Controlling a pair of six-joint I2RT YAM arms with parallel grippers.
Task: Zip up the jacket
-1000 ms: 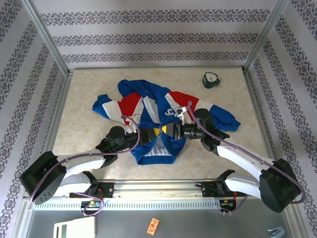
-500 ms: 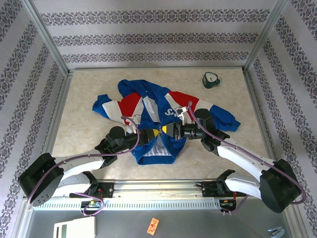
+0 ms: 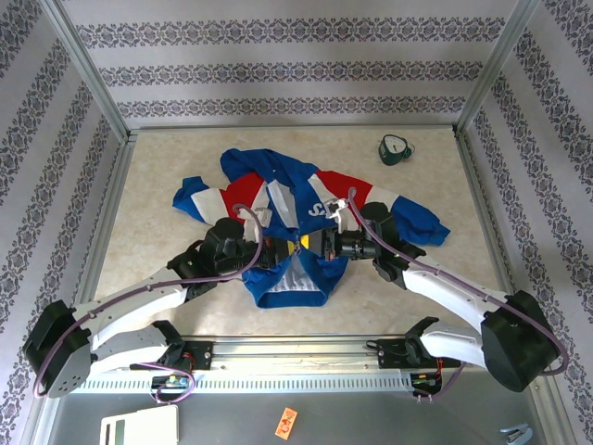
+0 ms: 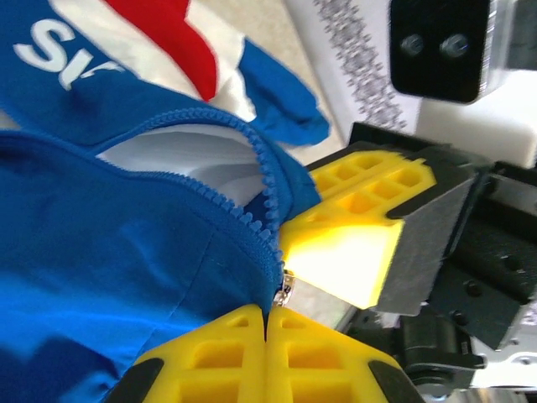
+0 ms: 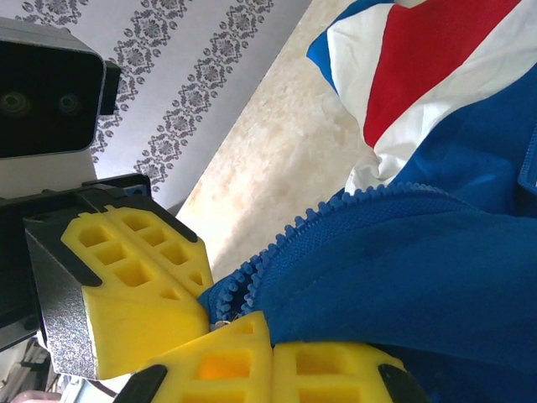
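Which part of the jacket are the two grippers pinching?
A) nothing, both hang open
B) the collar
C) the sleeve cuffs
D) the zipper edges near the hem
D: the left gripper and the right gripper are each shut on a blue toothed zipper edge of the jacket, tip to tip near its hem.

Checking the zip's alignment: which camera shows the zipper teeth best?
Left wrist view: the zipper teeth run close and sharp along both open edges. The right wrist view shows a curved row. The top view shows the whole jacket, teeth too small to see.
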